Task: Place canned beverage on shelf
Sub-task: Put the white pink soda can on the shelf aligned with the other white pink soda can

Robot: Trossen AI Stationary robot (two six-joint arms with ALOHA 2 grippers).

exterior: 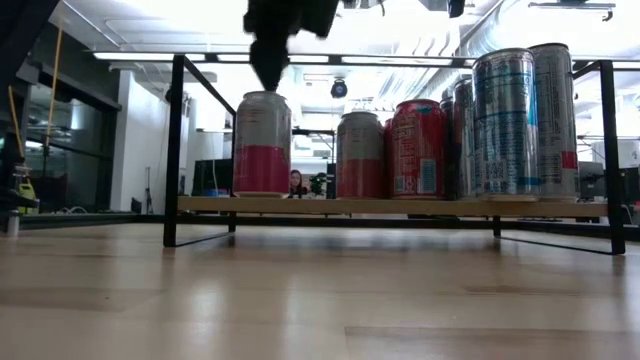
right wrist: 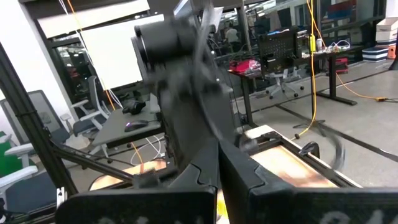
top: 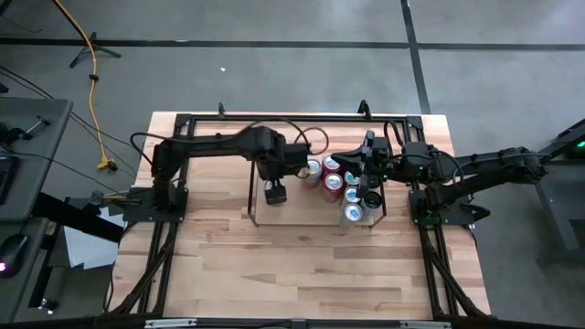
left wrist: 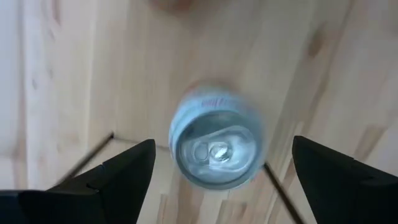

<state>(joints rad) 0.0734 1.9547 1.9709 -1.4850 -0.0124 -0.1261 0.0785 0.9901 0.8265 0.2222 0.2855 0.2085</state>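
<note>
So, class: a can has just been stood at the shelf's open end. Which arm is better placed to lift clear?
Left. Its tool stands open directly above that can; the right tool, shut, waits high above the other cans.

1. High view looks straight down on the table [top: 302, 265].
2. Low view looks level at the shelf [exterior: 400, 206].
3. Left wrist view, close above a can [left wrist: 216, 149], shares that can with the low view.

The table [top: 302, 265] is pale wood with visible grain and a smooth, faintly sheeny finish. The shelf [exterior: 175, 150] is thin matt black metal rod carrying a light wooden board. The cans [exterior: 415, 148] are glossy printed metal; one can [left wrist: 216, 148] shows a bright, bare aluminium lid.
</note>
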